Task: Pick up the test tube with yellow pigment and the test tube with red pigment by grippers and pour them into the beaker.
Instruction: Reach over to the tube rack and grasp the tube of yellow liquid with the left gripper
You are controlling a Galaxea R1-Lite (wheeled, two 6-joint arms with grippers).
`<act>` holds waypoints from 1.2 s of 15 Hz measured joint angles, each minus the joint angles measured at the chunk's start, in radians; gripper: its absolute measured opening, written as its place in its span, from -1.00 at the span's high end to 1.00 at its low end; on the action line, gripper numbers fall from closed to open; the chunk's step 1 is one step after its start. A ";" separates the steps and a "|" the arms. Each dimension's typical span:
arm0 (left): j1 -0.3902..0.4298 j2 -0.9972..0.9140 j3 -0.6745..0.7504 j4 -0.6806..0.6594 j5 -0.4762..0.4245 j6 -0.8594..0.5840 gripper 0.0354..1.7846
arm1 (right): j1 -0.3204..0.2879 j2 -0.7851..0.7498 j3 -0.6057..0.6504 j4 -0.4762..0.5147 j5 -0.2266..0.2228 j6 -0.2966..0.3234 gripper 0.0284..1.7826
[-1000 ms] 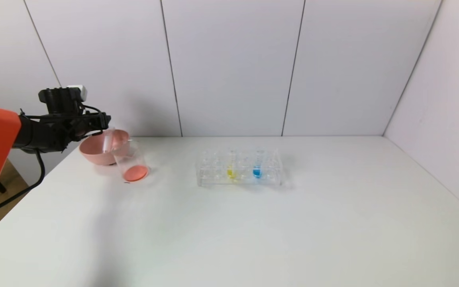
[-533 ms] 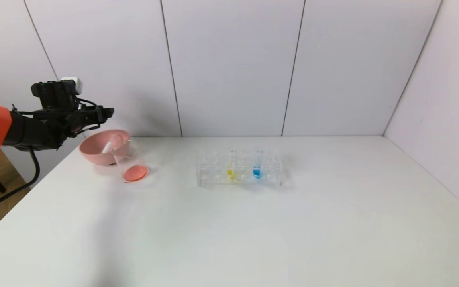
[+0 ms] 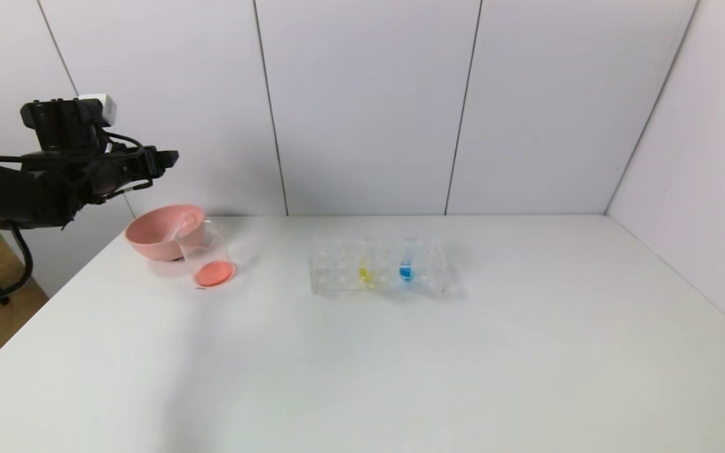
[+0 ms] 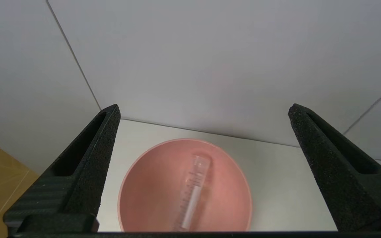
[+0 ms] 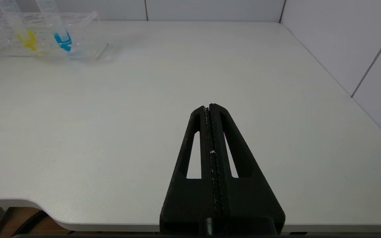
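Graduation marks on bowl-held tube (image 4: 192,195), illegible

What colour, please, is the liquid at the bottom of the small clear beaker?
Red-orange. The small clear beaker holds it beside the pink bowl, best seen in the head view.
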 joint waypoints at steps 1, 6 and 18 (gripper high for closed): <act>-0.009 -0.035 0.031 0.001 0.000 0.002 -0.99 | 0.000 0.000 0.000 0.000 0.000 0.000 0.91; -0.084 -0.219 0.193 -0.004 0.001 0.006 -0.99 | 0.000 0.000 0.000 0.000 0.000 0.000 0.91; -0.399 -0.595 0.631 -0.007 0.089 0.016 -0.99 | 0.000 0.000 0.000 0.000 0.000 0.000 0.91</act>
